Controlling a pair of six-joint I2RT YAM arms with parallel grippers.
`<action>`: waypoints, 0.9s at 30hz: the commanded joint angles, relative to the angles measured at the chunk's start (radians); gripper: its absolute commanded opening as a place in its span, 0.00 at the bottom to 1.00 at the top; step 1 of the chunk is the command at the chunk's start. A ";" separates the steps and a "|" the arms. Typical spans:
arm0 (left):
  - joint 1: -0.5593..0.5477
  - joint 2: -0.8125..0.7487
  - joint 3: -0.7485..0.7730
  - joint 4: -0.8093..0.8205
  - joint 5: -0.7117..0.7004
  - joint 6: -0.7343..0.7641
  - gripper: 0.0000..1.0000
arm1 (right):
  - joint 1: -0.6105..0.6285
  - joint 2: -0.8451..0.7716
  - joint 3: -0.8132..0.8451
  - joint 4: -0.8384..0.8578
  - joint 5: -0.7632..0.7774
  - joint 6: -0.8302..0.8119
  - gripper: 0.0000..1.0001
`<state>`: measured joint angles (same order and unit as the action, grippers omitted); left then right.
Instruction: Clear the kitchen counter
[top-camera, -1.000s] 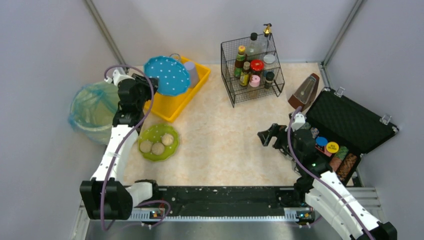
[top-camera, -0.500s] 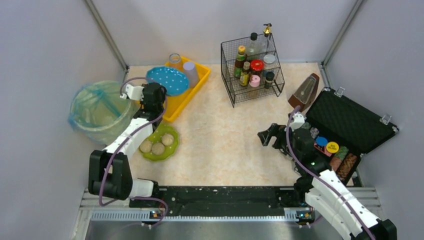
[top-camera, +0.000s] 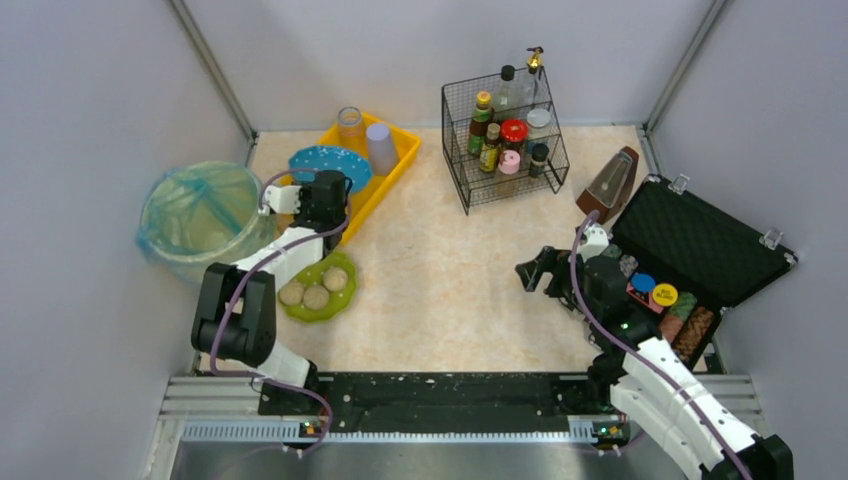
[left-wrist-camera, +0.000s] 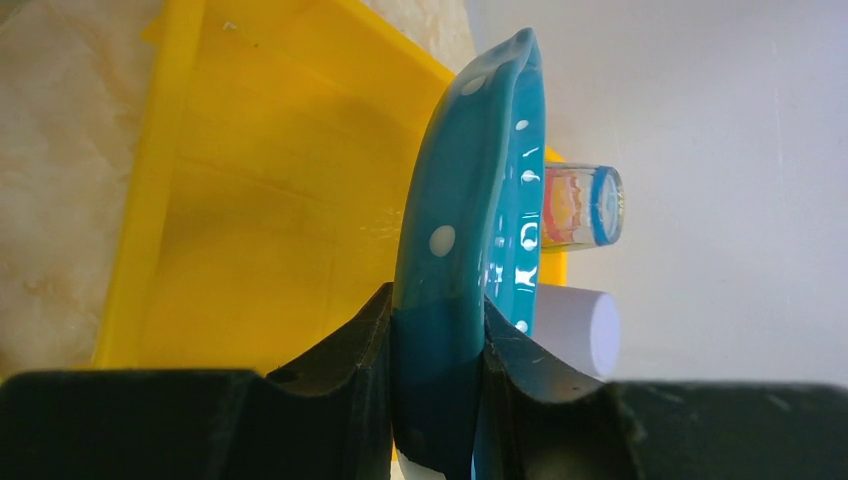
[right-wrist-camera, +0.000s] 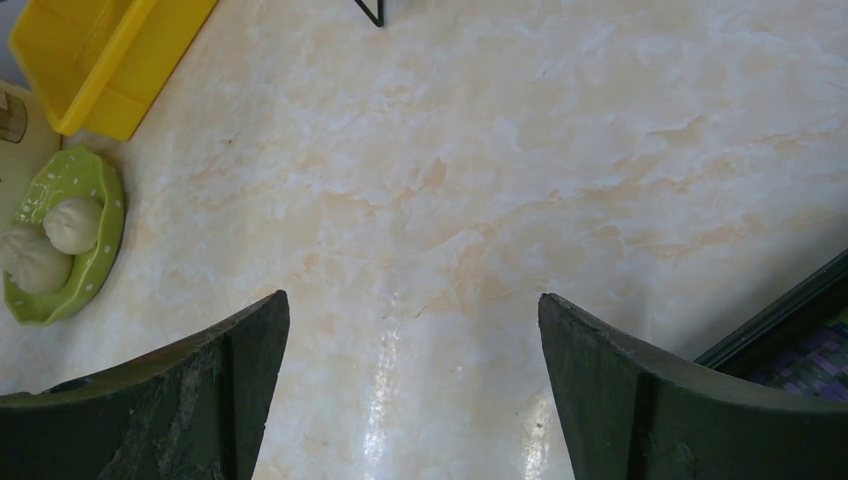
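Left tool clenched on the rim of a blue dotted plate, pads either side of the lip, only a narrow bite of rim between them. Plate juts straight out past the tips, over the yellow tray that lies under and ahead of the tool; cannot tell whether its far edge touches the tray floor. Two cups stand in the tray beyond the plate: a glass cup and a pale cup, the pale one just beside the plate's face. Desk spreads beneath both tools; it carries the tray and, close behind the left tool beside its forearm, a green plate with three buns. Right tool spread wide, grasping nothing, hovering over bare desk well apart from all this. Risks, as I judge them: a glazed rim in so shallow a pinch may pivot or slide out, more so if the wrist rolls. Letting go with the plate tilted or off the floor would drop it hard, perhaps chipping it. Pushing it further in could topple the cups. Resting it on the tray wall would let it slide back onto the desk. Drawing the arm back low could sweep the buns off the green plate.
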<state>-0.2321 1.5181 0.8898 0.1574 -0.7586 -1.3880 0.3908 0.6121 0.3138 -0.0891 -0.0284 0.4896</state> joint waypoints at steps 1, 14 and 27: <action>-0.009 0.020 0.071 0.167 -0.099 -0.109 0.07 | 0.012 0.003 -0.002 0.048 0.006 -0.006 0.92; -0.010 0.124 0.119 0.092 -0.145 -0.176 0.13 | 0.013 0.004 -0.001 0.046 0.002 -0.005 0.92; -0.010 0.211 0.176 0.083 -0.169 -0.211 0.21 | 0.013 0.001 -0.004 0.049 0.002 -0.006 0.92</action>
<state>-0.2375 1.7428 0.9905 0.1081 -0.8551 -1.5246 0.3908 0.6121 0.3138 -0.0887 -0.0280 0.4896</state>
